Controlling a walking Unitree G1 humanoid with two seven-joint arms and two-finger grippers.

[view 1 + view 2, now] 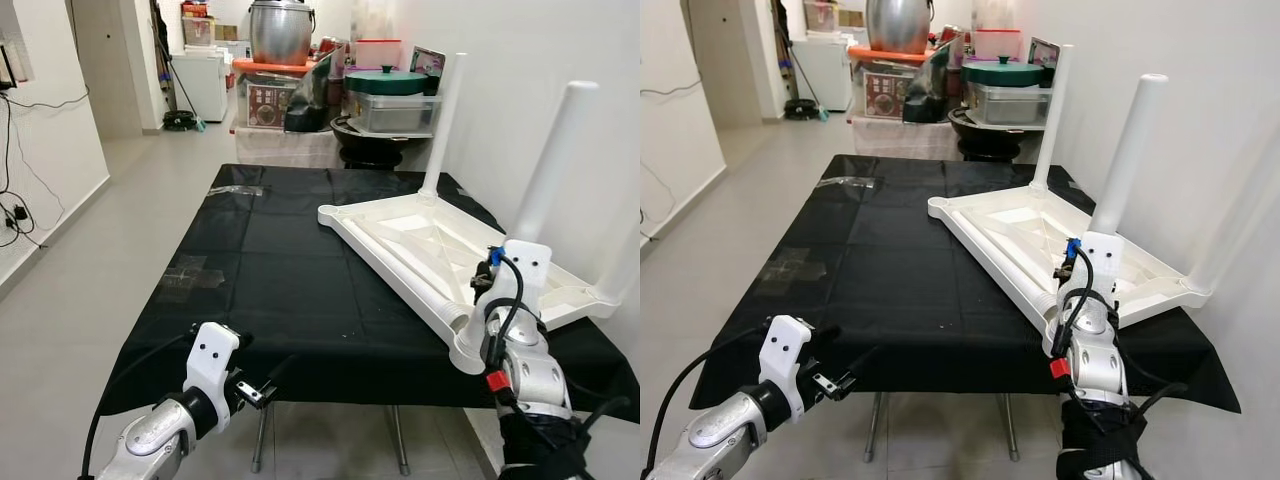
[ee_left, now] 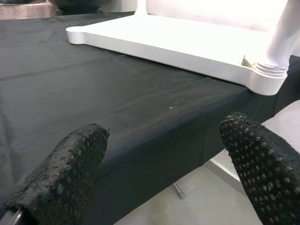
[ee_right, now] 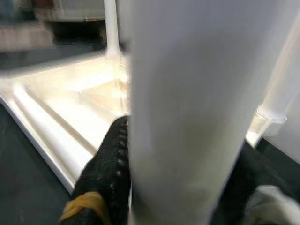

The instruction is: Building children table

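Tabletop (image 1: 420, 240) upside down on black table (image 1: 270, 290), near my right edge. My right gripper (image 3: 183, 187) clamps leg (image 3: 178, 93) at near corner socket. Left gripper (image 2: 159, 173) open, idle. Risk: leg cross-threads if tilted; tabletop slides off edge.

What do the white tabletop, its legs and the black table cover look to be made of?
Tabletop: likely moulded plastic, glossy, with ribbed underside.
Legs: same smooth white plastic, seemingly; right hand grips one.
Cover: thin black sheeting, probably plastic or fabric; it creases and has a faint sheen.
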